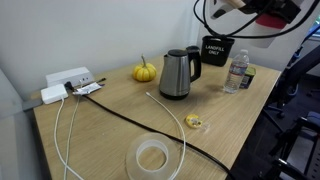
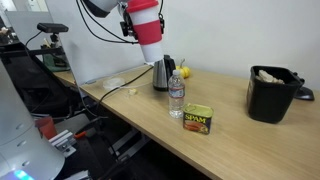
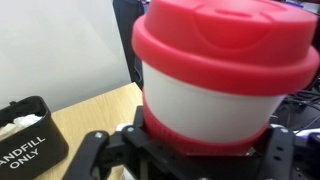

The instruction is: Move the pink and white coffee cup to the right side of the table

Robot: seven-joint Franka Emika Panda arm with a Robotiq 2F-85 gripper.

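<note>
- The gripper [image 3: 185,150] is clamped on the red sleeve of the pink and white coffee cup [image 2: 148,35], which hangs high above the table [image 2: 240,140].
- The cup is tapered, so I think it may slip down through the fingers.
- On the way down it could knock the water bottle [image 2: 177,97] or the kettle [image 2: 163,72].
- If released while tilted, such a tall cup may fall over.

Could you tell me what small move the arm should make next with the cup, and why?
Probably carry the pink and white coffee cup sideways at this height toward bare table before lowering. The hand is shut on it, high up and seemingly near the table's edge, beside the kettle and water bottle, so coming straight down might hit them.
</note>
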